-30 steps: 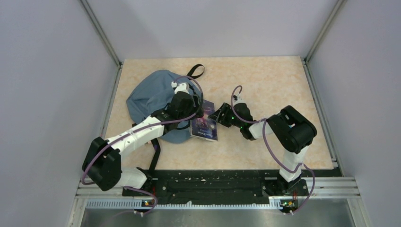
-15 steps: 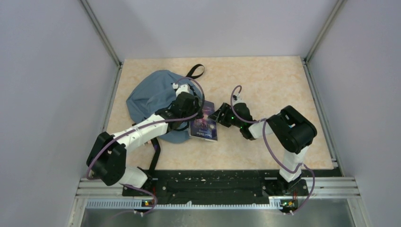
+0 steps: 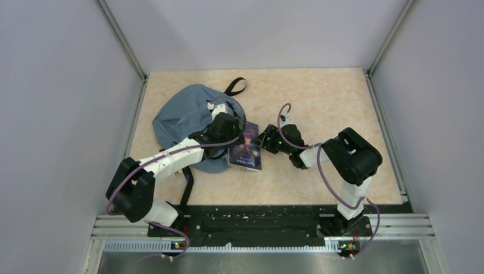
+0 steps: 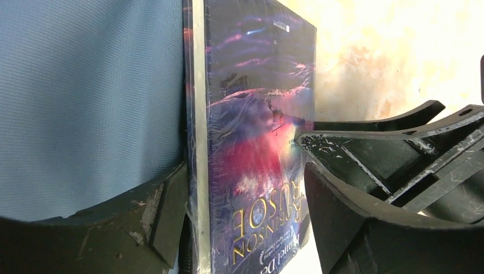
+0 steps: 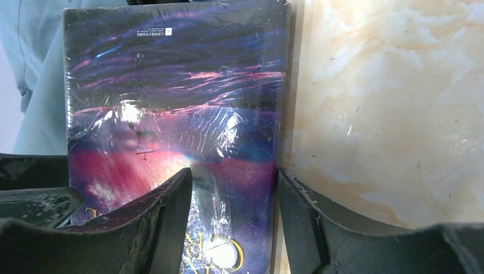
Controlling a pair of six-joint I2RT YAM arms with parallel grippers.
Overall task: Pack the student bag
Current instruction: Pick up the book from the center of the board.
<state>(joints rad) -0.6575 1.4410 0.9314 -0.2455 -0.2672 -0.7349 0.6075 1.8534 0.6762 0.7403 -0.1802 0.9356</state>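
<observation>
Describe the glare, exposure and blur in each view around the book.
Left wrist: a bright glare patch on the plastic wrap of the book; the table behind is washed out nearly white; the near fingers are dark. Right wrist: streaky reflections on the wrap obscure the cover art; the table's veining is clear. Top external: even, soft light, no harsh glare, the book's title too small to read.

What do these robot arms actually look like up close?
The left arm has white segments between chunky black joints; the right arm shows mostly black, with a white lower segment. Loose purple cables loop along both. Small green lights glow near the right wrist. The fingers are black, curved, scuffed.
</observation>
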